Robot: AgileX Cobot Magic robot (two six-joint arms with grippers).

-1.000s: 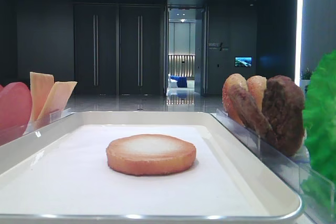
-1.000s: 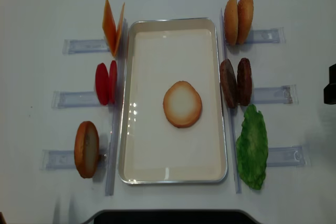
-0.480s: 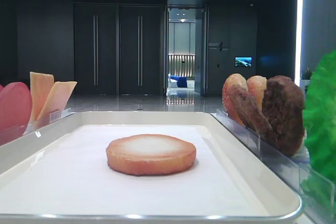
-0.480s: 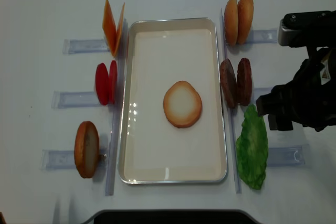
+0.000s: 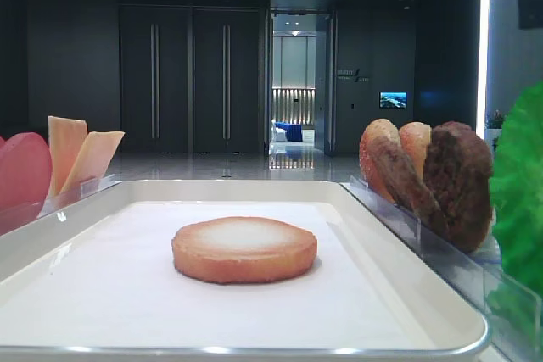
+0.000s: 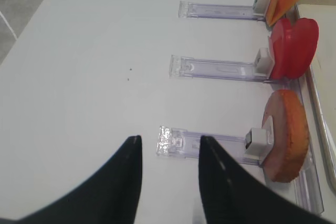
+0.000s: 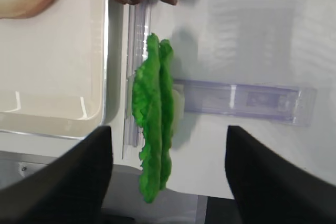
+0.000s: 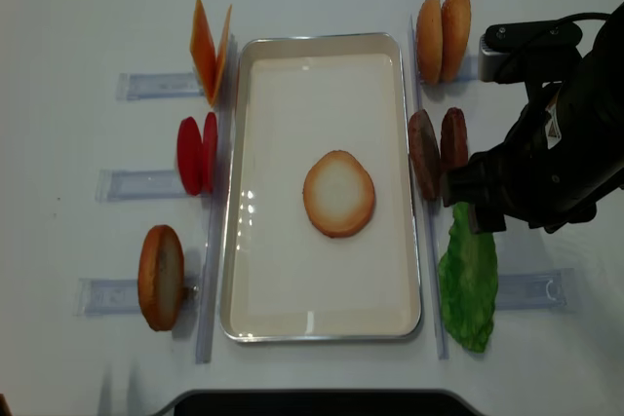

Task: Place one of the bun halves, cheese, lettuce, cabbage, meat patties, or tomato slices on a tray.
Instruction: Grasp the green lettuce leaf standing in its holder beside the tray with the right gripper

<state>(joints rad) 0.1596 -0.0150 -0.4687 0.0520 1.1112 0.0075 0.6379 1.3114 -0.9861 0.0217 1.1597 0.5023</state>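
The lettuce (image 7: 154,116) is seen edge-on between the spread jaws of the right gripper (image 7: 167,177), its long axis crossing their gap.

The tray (image 8: 239,241) lies bare around the single bun half (image 8: 338,193) at its middle. The lettuce (image 7: 154,114) stands open from above; the meat patties (image 8: 438,152) crowd just beyond it, and clear racks (image 7: 247,100) flank it.
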